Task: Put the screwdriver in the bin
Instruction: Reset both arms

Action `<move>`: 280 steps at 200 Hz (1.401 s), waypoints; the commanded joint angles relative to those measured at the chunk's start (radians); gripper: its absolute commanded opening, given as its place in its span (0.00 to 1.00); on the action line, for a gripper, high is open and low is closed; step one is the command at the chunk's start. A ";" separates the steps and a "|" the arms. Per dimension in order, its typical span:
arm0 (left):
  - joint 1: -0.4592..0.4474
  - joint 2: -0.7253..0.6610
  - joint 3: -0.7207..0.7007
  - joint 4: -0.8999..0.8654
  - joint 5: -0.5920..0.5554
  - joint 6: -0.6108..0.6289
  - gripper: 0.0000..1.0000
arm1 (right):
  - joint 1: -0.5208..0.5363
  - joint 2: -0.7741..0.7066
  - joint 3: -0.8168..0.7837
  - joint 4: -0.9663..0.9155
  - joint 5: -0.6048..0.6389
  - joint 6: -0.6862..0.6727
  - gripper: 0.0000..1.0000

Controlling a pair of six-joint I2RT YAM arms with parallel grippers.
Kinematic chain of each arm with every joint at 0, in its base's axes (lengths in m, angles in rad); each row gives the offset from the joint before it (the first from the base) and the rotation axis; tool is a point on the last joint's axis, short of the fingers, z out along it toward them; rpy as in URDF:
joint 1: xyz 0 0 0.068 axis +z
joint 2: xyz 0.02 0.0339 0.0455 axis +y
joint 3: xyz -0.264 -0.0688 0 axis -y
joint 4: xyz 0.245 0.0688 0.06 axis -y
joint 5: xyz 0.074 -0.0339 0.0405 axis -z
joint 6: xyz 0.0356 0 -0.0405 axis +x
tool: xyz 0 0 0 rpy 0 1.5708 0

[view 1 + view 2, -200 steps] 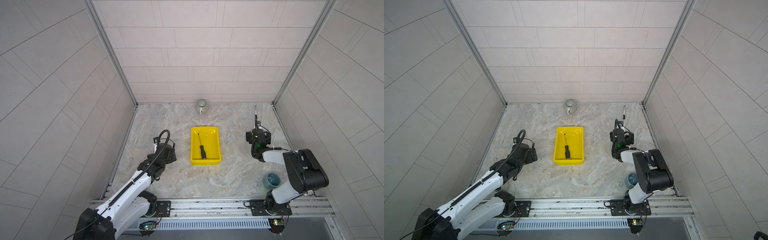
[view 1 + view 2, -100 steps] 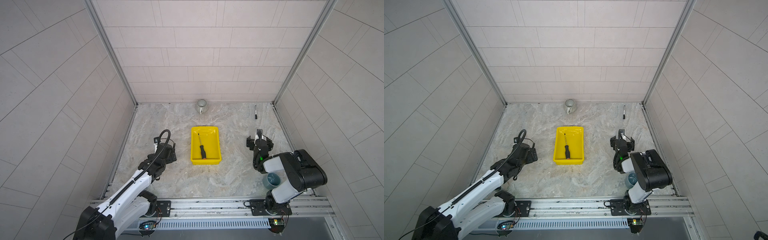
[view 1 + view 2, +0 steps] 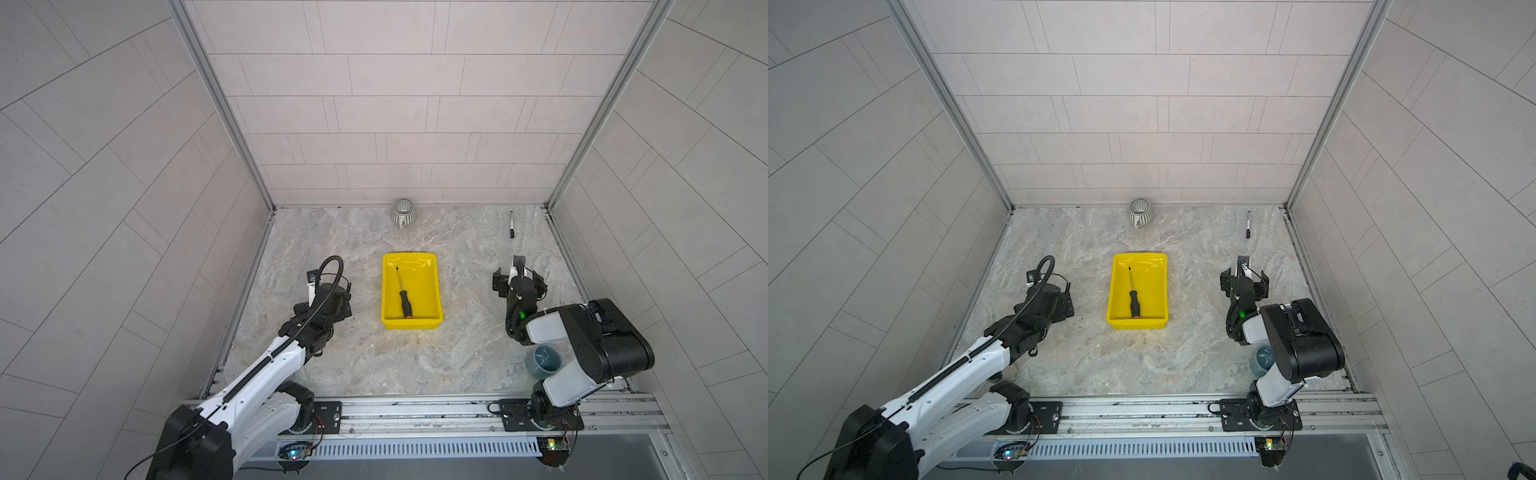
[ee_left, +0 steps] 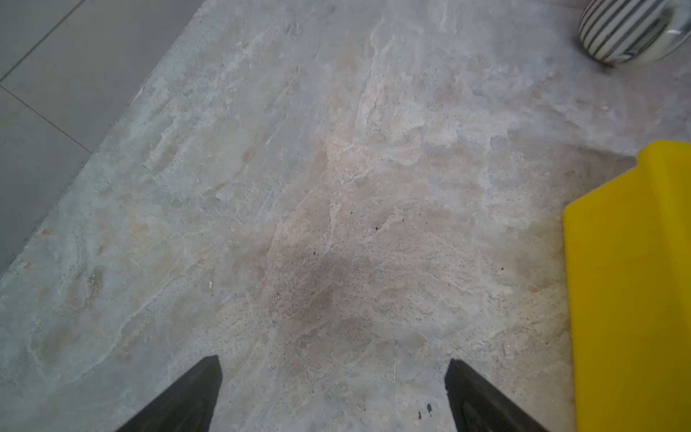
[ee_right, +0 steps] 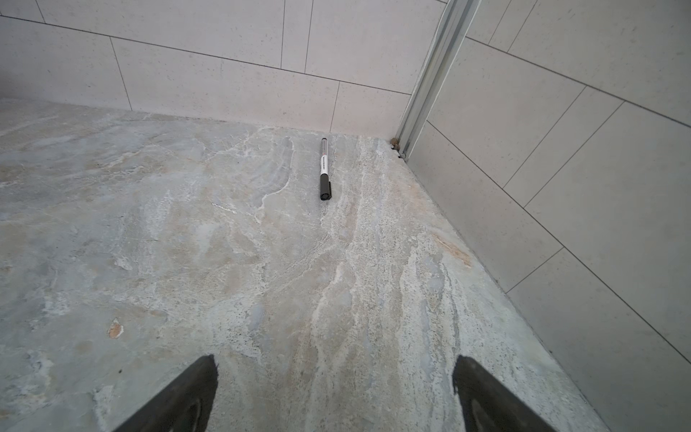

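The screwdriver [image 3: 404, 296] was lying flat inside the bin [image 3: 426, 291], and only the top views caught it [image 3: 1133, 301]. Its orange butt sat down by the bin's near wall, and the thin shaft ran up toward the far end, leaning a bit to the left-arm side. Nothing was touching it.

The left gripper [image 4: 332, 361] sat off the bin's left side, apart from it. Its wrist camera showed both fingers spread wide with only bare tabletop [image 4: 336, 187] between them, so it was wide apart and holding nothing. That same view only got the bin's outer yellow wall, not the inside, plus a slice of the striped mug [image 4: 632, 30]. From above, the arm's own body hid most of that gripper, so the wrist view was the one to trust.

The right gripper [image 5: 335, 357] was off the bin's right side, well clear of it. Its fingers were also spread wide over bare stone, with nothing held. Its camera missed the bin completely but showed the marker [image 5: 324, 168] well beyond the fingers, lying near the corner.

In a top view the mug [image 3: 403, 212] stood past the bin's far end, against the back wall. The marker sat past the bin toward the far right corner. A blue cup [image 3: 543, 361] stood nearer than the bin and off to its right, tucked beside the right arm, and neither wrist camera saw it.
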 commanded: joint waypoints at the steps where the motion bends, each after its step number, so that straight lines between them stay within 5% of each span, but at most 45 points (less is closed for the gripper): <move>1: -0.001 0.037 0.005 0.327 -0.120 0.085 1.00 | 0.004 0.004 0.004 0.016 0.002 -0.015 1.00; 21: 0.000 0.102 0.006 0.499 -0.190 0.167 1.00 | 0.004 0.004 0.004 0.015 0.002 -0.015 1.00; 64: -0.001 0.276 0.095 0.504 -0.223 0.468 1.00 | 0.005 0.004 0.005 0.016 0.001 -0.015 1.00; 95: 0.000 0.381 -0.008 0.777 -0.285 0.666 1.00 | 0.003 0.002 0.005 0.015 0.002 -0.015 1.00; 140: -0.010 0.519 -0.129 1.110 -0.302 0.792 1.00 | 0.002 0.004 0.007 0.009 -0.001 -0.014 0.99; 247: 0.090 0.555 -0.098 1.138 -0.231 0.725 1.00 | 0.000 0.003 0.009 0.007 -0.006 -0.013 0.99; 280: 0.123 0.418 -0.150 1.025 -0.188 0.618 1.00 | -0.001 0.002 0.008 0.004 -0.007 -0.013 1.00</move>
